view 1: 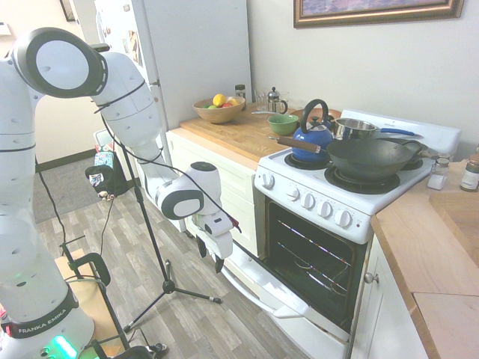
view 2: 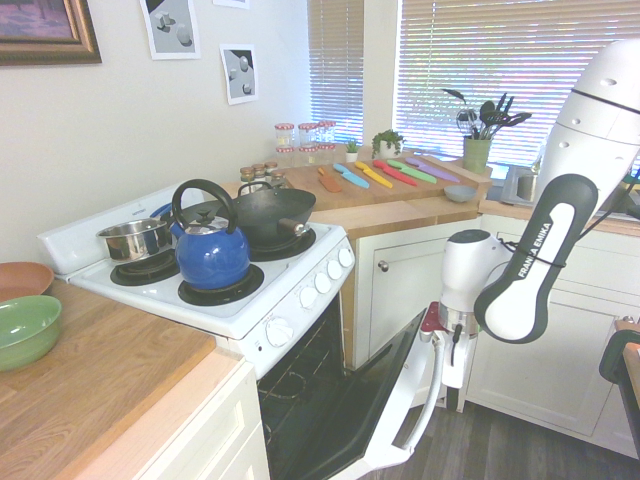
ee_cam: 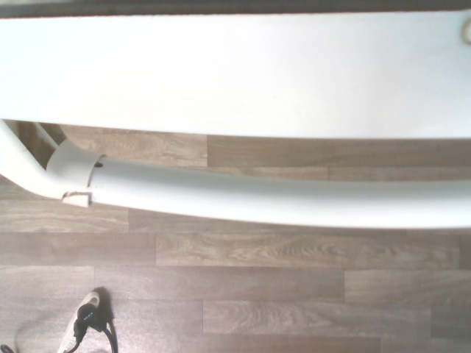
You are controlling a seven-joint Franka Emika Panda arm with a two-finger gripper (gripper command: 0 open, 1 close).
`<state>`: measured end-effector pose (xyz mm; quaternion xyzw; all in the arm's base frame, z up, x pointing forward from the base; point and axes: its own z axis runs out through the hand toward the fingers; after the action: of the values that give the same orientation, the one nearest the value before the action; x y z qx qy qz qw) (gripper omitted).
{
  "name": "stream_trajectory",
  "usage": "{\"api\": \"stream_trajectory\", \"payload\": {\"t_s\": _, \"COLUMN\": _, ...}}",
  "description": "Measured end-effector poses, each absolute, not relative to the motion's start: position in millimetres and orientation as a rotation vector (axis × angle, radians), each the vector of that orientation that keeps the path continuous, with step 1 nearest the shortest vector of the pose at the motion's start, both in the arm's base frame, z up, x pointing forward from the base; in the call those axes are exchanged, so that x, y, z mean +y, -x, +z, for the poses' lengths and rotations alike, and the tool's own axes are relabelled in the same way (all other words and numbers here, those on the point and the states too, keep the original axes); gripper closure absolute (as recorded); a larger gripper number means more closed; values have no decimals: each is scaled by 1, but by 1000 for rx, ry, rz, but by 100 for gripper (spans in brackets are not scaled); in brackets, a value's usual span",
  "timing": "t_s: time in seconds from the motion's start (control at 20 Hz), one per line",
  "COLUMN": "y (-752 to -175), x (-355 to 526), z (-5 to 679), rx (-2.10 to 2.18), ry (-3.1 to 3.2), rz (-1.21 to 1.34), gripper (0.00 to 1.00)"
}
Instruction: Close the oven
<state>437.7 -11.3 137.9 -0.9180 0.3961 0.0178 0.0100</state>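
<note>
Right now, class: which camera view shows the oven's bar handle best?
The wrist view: the bar handle runs across the frame, close and unobstructed, below the oven door's edge. The first exterior view shows it small below the gripper; the second exterior view shows it end-on.

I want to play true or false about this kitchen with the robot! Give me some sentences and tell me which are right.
1. The oven door is shut. False: it hangs wide open, racks showing.
2. A blue kettle sits on the stovetop. True.
3. The pincer is inside the oven. False: it is outside, next to the door's handle.
4. A dark wok is on a burner. True.
5. The green bowl is on the floor. False: it is on the wooden counter.
</note>
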Motion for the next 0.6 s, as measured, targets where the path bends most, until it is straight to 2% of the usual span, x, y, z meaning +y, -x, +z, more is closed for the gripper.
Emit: {"api": "stream_trajectory", "payload": {"t_s": 0.6, "y": -484, "x": -28, "z": 89, "rx": 1260, "ry": 2834, "rz": -2, "gripper": 0}}
